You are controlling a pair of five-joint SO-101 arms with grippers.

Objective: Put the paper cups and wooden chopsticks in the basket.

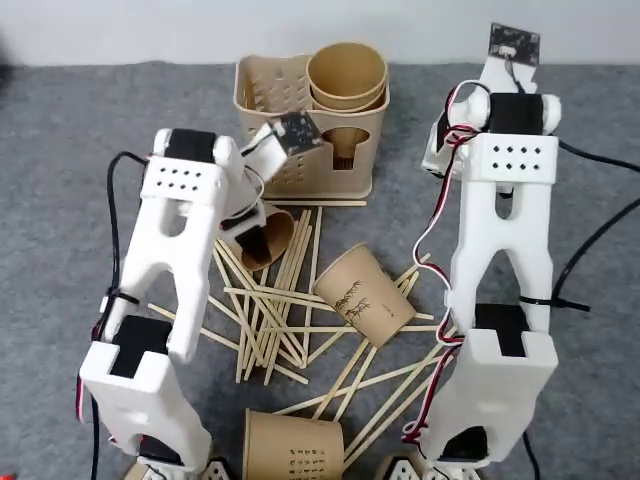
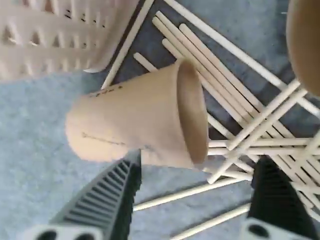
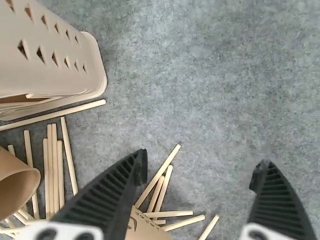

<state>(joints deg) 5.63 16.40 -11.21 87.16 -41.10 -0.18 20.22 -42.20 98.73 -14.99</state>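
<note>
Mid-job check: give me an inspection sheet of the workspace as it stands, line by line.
Surface: grey mat under everything.
Job's things: basket upright at the far side with nested cups inside. Three more cups lie on their sides outside it: far cup, middle cup, near cup. Chopsticks are scattered loose between the arms.
Clutter: nothing seen.
Grippers: left pincer open, with the far cup just ahead of it. Right pincer open, over bare mat beside the basket.
Cables: black leads loop off both arms; red-and-white wires run along the right arm.
Surroundings: white wall behind the mat.
</note>
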